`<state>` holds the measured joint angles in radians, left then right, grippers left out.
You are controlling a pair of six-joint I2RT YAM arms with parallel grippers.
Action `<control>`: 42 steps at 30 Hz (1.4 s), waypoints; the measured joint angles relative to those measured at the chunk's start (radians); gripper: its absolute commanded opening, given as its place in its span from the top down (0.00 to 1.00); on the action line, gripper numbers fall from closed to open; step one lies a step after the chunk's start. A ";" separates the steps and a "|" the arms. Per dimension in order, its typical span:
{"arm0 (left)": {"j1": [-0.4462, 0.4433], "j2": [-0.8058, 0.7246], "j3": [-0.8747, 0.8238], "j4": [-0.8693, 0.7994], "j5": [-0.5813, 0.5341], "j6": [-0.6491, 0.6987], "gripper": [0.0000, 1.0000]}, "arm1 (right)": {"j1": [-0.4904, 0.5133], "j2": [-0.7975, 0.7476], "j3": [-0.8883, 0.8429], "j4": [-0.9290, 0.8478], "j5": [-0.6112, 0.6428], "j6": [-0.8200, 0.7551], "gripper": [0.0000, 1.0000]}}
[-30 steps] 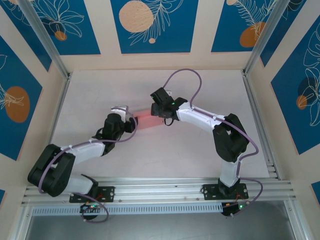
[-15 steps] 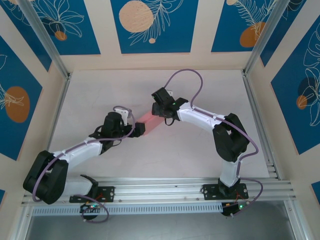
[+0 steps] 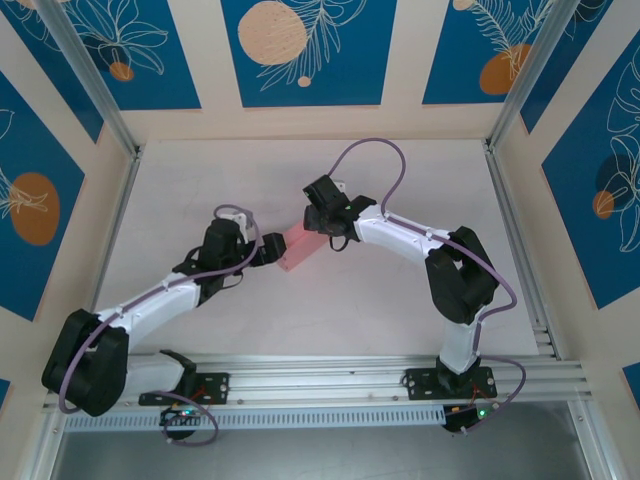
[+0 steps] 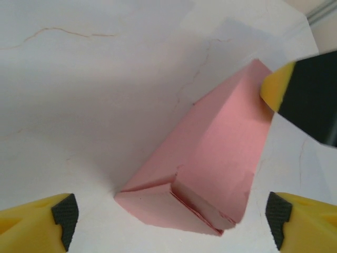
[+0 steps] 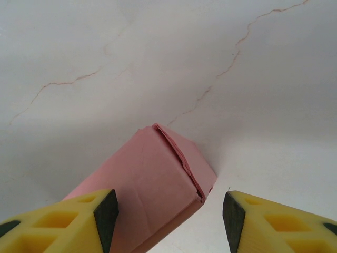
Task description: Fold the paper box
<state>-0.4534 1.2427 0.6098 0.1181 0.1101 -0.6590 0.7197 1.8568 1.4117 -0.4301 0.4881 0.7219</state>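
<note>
The paper box (image 3: 297, 248) is a small closed salmon-pink box lying on the white table between the two grippers. In the left wrist view the paper box (image 4: 210, 153) shows its near end flap slightly ajar. My left gripper (image 4: 168, 221) is open, its fingers wide apart just short of that end. A fingertip of the right gripper (image 4: 274, 89) touches the box's far corner there. My right gripper (image 5: 166, 213) is open and straddles the paper box (image 5: 152, 184), with its left pad (image 5: 105, 213) against the box's side. From above, the left gripper (image 3: 268, 250) and right gripper (image 3: 325, 230) flank the box.
The white tabletop (image 3: 330, 320) stretches around the box, bounded by cream walls with blue panels and metal posts (image 3: 500, 110). An aluminium rail (image 3: 330, 375) carries both arm bases along the near edge. A purple cable (image 3: 370, 150) loops above the right arm.
The left gripper swung round to the box's left end and backed off a little. The box now lies more diagonal and more exposed. The right gripper has barely moved.
</note>
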 measured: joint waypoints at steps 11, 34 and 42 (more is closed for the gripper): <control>0.019 0.069 -0.010 0.044 0.050 -0.099 0.30 | 0.000 0.000 0.000 0.000 -0.002 0.000 0.43; 0.019 0.141 -0.099 0.339 0.125 -0.170 0.83 | -0.126 -0.050 -0.154 0.230 -0.303 0.013 0.65; 0.013 0.143 -0.099 0.347 0.121 -0.123 0.78 | -0.138 -0.082 -0.236 0.325 -0.334 0.045 0.65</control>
<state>-0.4408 1.3857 0.5106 0.4648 0.2314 -0.7818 0.5812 1.7748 1.1755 -0.1047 0.1543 0.7670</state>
